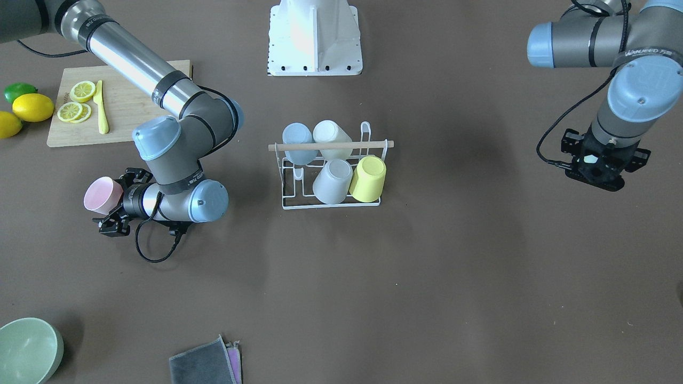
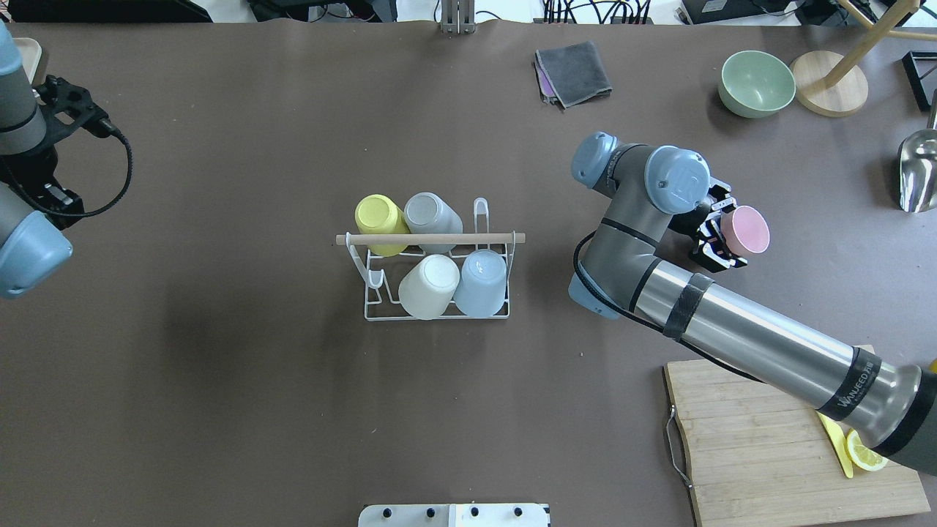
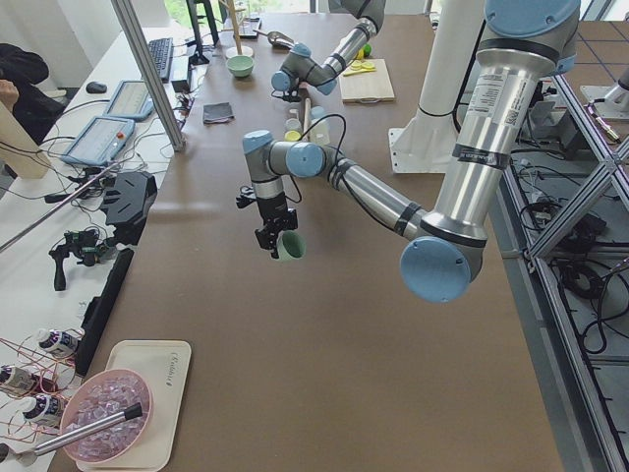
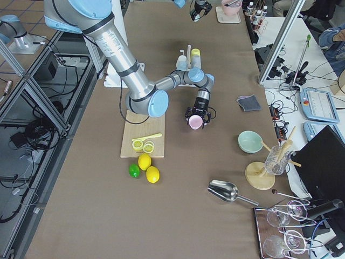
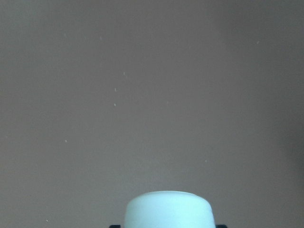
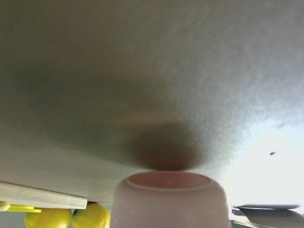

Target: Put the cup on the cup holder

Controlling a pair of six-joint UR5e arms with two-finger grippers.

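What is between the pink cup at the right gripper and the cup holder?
Nothing visible stands on the table between them. From the pink cup, between the open jaws of the right gripper, to the cup holder there is bare table; only the right arm itself hangs over that stretch.

A long surface under matte brown sheeting [image 2: 219,410] runs the length of the room. A slanted silver aluminium frame post [image 3: 149,74] rises at one long edge, beside a white side desk [image 3: 25,285] strewn with cables. Pale grey floor [image 3: 600,413] lies along the opposite edge. The light is even, with soft shadows.
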